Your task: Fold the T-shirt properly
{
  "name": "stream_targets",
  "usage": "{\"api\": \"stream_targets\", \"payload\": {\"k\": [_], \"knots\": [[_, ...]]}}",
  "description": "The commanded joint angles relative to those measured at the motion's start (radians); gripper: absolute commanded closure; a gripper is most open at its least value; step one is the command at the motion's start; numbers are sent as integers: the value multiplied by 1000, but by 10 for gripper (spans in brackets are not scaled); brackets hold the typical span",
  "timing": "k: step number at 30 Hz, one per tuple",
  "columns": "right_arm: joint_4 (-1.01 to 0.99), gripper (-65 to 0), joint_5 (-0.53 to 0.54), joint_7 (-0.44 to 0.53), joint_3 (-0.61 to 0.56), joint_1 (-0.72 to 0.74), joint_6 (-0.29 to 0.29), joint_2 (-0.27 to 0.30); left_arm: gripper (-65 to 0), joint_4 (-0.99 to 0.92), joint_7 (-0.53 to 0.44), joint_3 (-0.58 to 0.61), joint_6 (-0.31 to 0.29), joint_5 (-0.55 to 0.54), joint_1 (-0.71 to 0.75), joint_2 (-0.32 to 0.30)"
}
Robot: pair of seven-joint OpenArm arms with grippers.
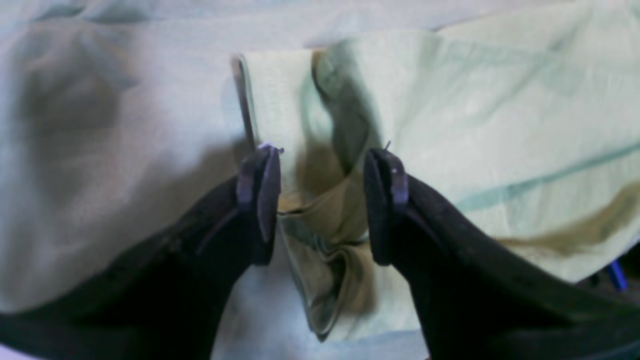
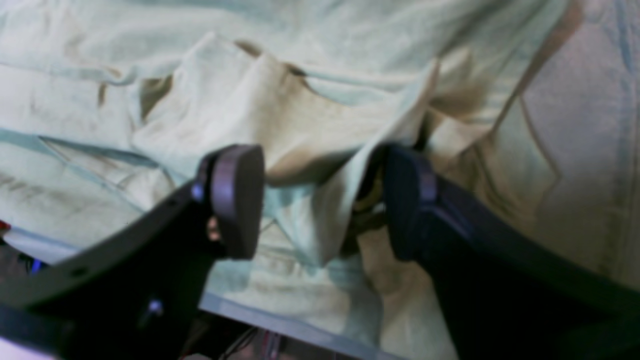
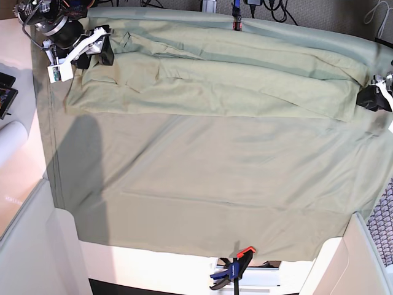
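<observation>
While the shirt (image 3: 209,83) lies long from side to side, the left gripper (image 1: 320,205) and right gripper (image 2: 320,200) stand wide apart around its ends, gripping nothing.

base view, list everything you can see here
T-shirt: one, pale sage green, folded into a long band across the far side of the cloth
table cloth: one, duller grey-green, covering the table
clamp: one, blue and orange, at the near cloth edge
roll: one, white, at the left edge
cables: several, dark, behind the far edge
right claw: open, at the shirt's left end in the base view
left claw: open, at the shirt's right end in the base view
</observation>
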Motion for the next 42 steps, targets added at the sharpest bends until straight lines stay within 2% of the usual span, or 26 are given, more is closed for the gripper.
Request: {"api": "stream_targets", "payload": {"k": [1, 4, 8, 14, 16, 19, 22, 30, 39, 42], "knots": [[18, -375, 8, 23, 8, 5, 0, 9, -308, 8, -14, -20, -6, -14, 0, -10], [18, -375, 8, 23, 8, 5, 0, 9, -308, -13, -23, -25, -6, 0, 5, 19], [18, -375, 8, 22, 8, 4, 0, 9, -307, -45, -86, -25, 57, 89, 5, 37], [18, -375, 9, 22, 8, 5, 0, 9, -308, -48, -72, -24, 56, 90, 5, 37], [18, -375, 8, 23, 8, 5, 0, 9, -307, -48, -48, -23, 50, 66, 6, 40], [18, -375, 8, 23, 8, 5, 0, 9, -307, -43, -30, -23, -6, 16, 20, 40], [18, -375, 9, 23, 8, 5, 0, 9, -307, -34, 0, -23, -6, -63, 40, 40], [18, -375, 9, 23, 8, 5, 0, 9, -307, -32, 43, -21, -6, -171, 52, 45], [18, -375, 9, 27, 8, 5, 0, 9, -306, -32, 34, 66, -6, -177, 35, 54], [18, -375, 9, 26, 8, 5, 0, 9, -257, -32, 13, 67, -6, -145, 18, 69]]}}
